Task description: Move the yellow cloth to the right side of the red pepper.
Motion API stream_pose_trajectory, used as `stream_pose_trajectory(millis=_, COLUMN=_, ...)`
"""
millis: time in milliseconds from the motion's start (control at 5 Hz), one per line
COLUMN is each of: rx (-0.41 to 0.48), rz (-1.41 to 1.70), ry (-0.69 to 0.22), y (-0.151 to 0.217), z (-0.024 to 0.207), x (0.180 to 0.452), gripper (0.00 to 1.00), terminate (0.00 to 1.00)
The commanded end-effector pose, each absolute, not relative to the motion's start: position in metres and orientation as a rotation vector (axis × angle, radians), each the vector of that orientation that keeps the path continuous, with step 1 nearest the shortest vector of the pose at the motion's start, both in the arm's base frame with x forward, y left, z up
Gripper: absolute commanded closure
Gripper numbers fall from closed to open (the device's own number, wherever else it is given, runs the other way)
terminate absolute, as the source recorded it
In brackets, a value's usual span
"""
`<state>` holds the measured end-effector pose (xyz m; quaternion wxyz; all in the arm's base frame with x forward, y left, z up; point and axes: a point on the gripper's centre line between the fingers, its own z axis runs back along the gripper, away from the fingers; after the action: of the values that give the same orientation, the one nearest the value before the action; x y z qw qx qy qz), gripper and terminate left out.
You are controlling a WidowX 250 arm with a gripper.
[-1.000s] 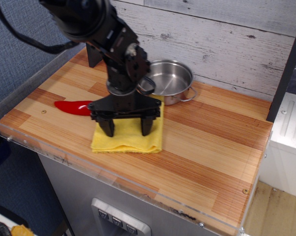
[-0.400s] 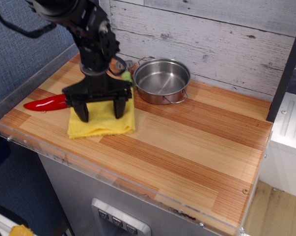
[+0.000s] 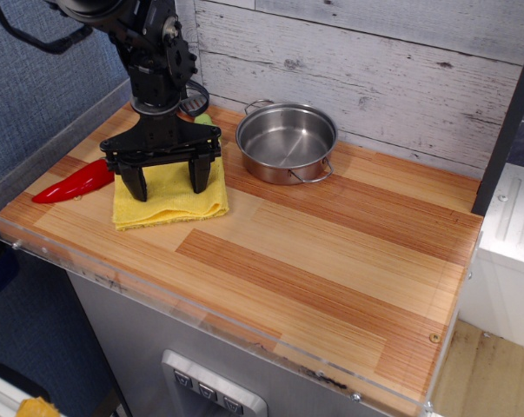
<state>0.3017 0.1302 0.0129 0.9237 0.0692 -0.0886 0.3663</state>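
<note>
Shifted toward the table's left edge since the earlier frames: arm, yellow cloth (image 3: 169,195) and red pepper (image 3: 74,182).

Wooden tabletop (image 3: 331,252) carries all items. Black gripper (image 3: 165,180) stands over the cloth, fingers spread apart, tips at the fabric; whether they touch it cannot be told. Steel pot (image 3: 286,142) sits near the back edge, apart from the cloth. Cloth lies flat just right of the pepper, near the front-left corner. No legible writing appears.
</note>
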Motion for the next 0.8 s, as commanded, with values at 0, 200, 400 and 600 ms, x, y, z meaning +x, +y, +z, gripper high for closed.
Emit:
stream_pose_trajectory(millis=0, rx=0.118, rz=0.726, ry=-0.173, y=0.126, z=0.028, x=0.295, gripper=0.0, terminate=0.0)
stream_pose_trajectory(millis=200, rx=0.106, rz=0.726, ry=-0.191, y=0.116, z=0.049, x=0.298, gripper=0.0, terminate=0.0)
stream_pose_trajectory(millis=400, rx=0.091, rz=0.742, ry=-0.22, y=0.114, z=0.071, x=0.301, gripper=0.0, terminate=0.0)
stream_pose_trajectory(millis=600, rx=0.056, rz=0.768, ry=-0.269, y=0.115, z=0.098, x=0.305, gripper=0.0, terminate=0.0)
